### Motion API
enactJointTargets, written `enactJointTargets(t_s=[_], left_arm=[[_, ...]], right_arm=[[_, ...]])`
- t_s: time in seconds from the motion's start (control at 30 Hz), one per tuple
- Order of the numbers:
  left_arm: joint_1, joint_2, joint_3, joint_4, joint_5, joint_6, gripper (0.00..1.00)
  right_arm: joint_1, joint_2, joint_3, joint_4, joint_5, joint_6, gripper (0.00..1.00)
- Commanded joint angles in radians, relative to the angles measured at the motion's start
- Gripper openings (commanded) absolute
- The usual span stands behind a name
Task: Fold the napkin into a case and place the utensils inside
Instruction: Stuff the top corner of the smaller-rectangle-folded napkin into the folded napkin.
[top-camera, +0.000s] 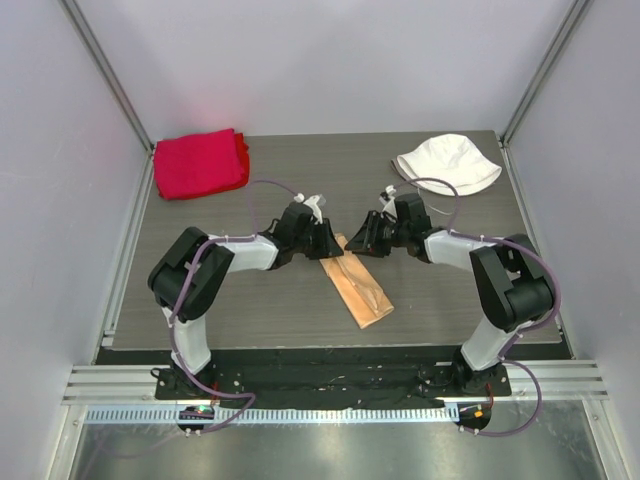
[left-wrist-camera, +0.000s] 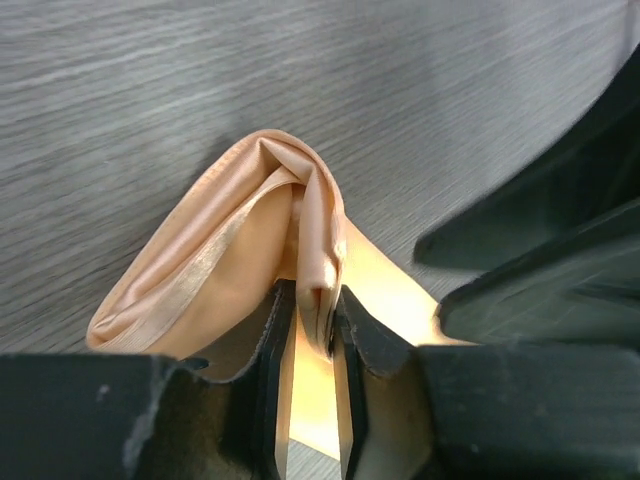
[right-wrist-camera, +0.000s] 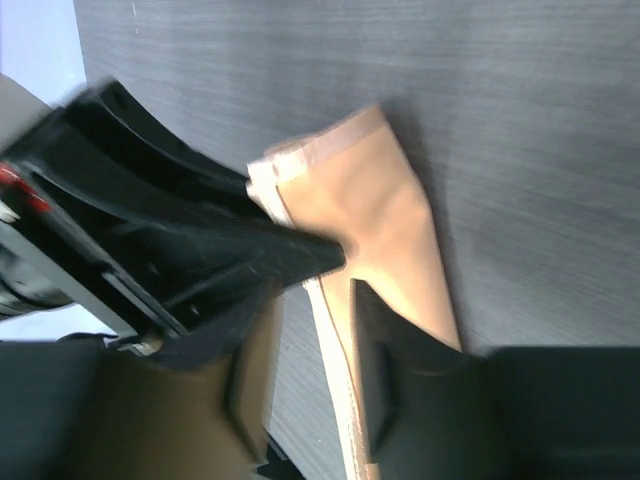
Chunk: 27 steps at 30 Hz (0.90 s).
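Note:
The napkin (top-camera: 362, 290) lies mid-table, folded into a narrow peach-tan strip that runs diagonally. Both grippers meet at its far end. My left gripper (top-camera: 335, 243) is slightly open around a raised fold of the satin (left-wrist-camera: 230, 250), and that end of the cloth stands up off the table. My right gripper (top-camera: 358, 240) faces it, open; the strip's pale hemmed edge (right-wrist-camera: 385, 220) runs between its fingers (right-wrist-camera: 312, 300). The left gripper's black body (right-wrist-camera: 200, 230) crowds the right wrist view. The utensils are out of view.
A thick red cloth (top-camera: 200, 163) lies at the back left of the grey table (top-camera: 450, 290). A white bucket hat (top-camera: 447, 163) sits at the back right. Frame posts and pale walls close in the table's sides and back.

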Motion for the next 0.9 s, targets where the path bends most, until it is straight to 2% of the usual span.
enactJointTargets(t_s=[0.0,0.07,0.2,0.53,0.73,0.87], left_arm=[[0.014,-0.065,0.018,0.009,-0.039,-0.051,0.25],[0.019,-0.059,0.018,0.004,-0.037,-0.070,0.28],[0.033,-0.045,0.018,0.021,-0.016,-0.131,0.41],[0.057,-0.032,0.105,-0.079,-0.030,-0.119,0.45],[0.059,-0.010,0.128,-0.071,-0.019,-0.131,0.37],[0.061,0.002,0.159,-0.108,-0.016,-0.119,0.22]], right_arm=[[0.024,-0.002,-0.063,0.085,0.010,0.063,0.34],[0.030,0.000,-0.102,0.119,0.016,0.078,0.30],[0.036,0.022,-0.125,0.119,0.034,0.051,0.25],[0.042,0.010,-0.091,0.041,0.065,-0.043,0.25],[0.048,0.016,-0.044,-0.011,0.088,-0.107,0.29],[0.055,0.009,-0.010,-0.039,0.106,-0.143,0.32]])
